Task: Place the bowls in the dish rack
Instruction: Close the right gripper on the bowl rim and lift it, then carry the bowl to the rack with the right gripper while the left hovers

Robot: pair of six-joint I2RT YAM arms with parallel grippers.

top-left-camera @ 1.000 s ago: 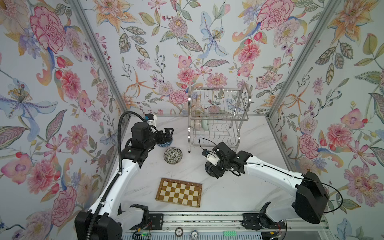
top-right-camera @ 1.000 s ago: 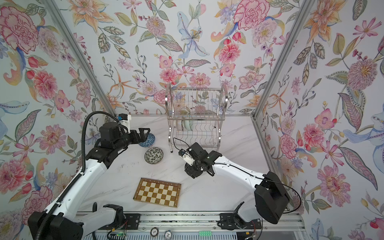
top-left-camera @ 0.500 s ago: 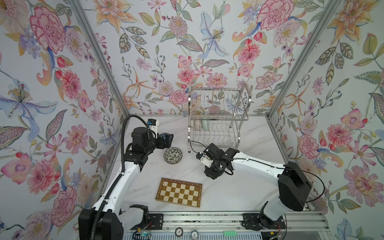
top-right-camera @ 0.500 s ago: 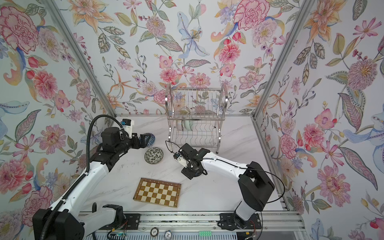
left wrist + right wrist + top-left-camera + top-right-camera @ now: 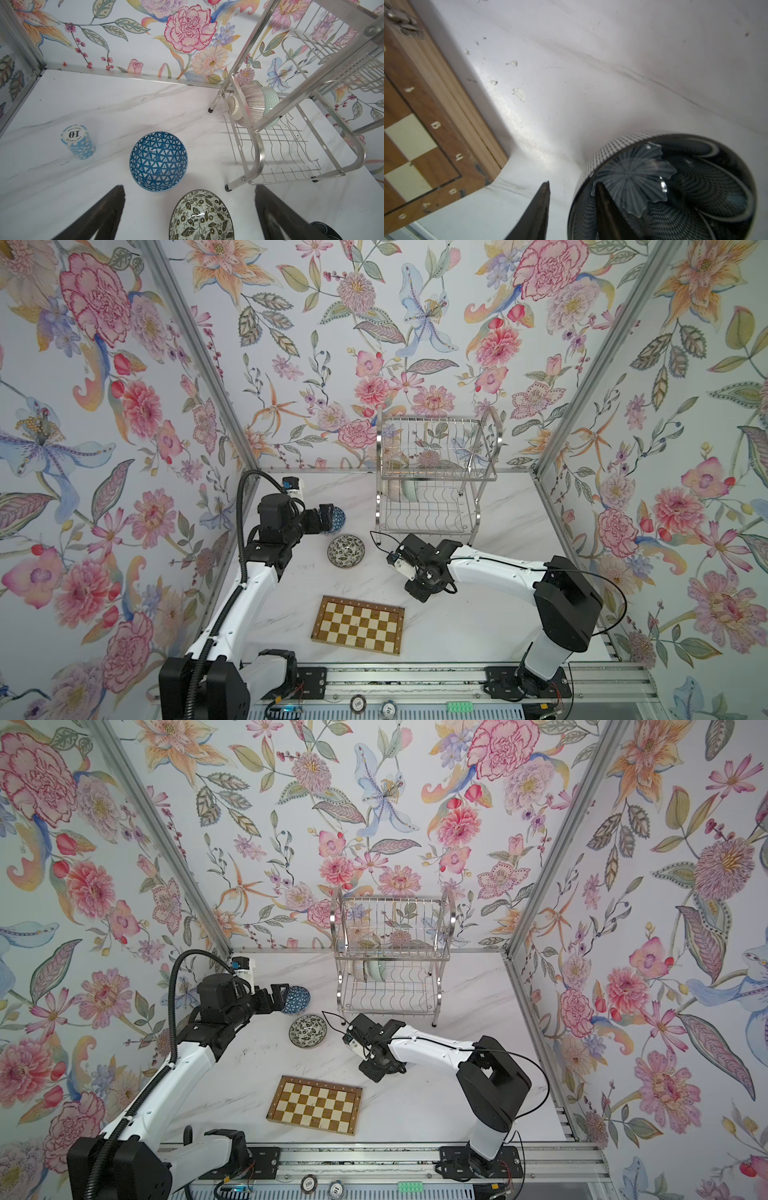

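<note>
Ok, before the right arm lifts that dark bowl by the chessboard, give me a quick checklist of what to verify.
1. Right gripper straddles the rim of the dark navy bowl, one finger inside, one outside: ok.
2. Grip shut on the rim: not ok; the outer finger stands apart from the wall.
3. Chessboard clear of the bowl: ok, a gap shows.
4. Free slots in the dish rack: ok; only the pink-lined bowl and pale green bowl stand on its lower tier.
5. Left gripper out of the way: ok; open, empty, by the blue lattice bowl.
</note>
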